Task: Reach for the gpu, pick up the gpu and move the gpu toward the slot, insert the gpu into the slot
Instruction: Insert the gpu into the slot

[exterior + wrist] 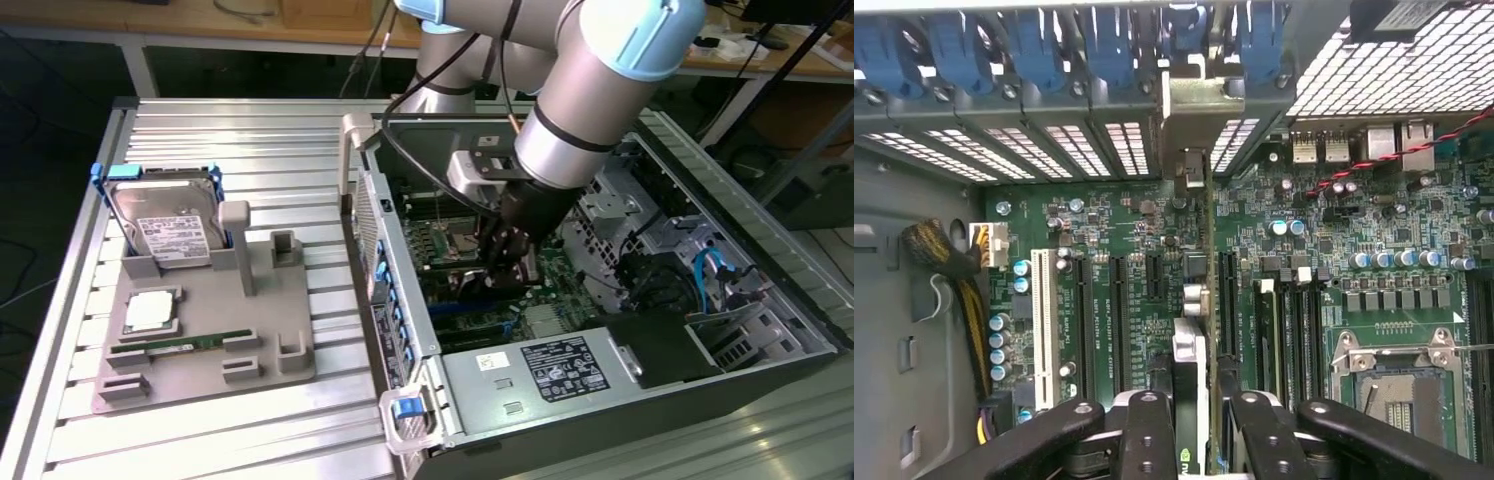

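Note:
My gripper [1199, 432] is shut on the gpu [1191, 365], a thin black card seen edge-on between the two black fingers [1148, 435]. The card stands upright over the green motherboard [1114, 215]. Its metal end bracket [1189, 105] reaches the case's rear wall, among the blue latches [1109, 45]. In the exterior view the gripper [505, 262] is down inside the open computer case, low over the board. A blue strip, the slot [470, 322], shows on the board just in front of it. I cannot tell whether the card's lower edge touches a connector.
Black expansion slots [1116, 300] and a white one [1041, 315] lie beside the card, with the silver processor socket [1399, 375] further off. A yellow-black cable bundle [949, 265] hangs by the case wall. Outside the case, a grey fixture [200, 345] holds a silver hard drive [171, 225] and a green memory stick [196, 344].

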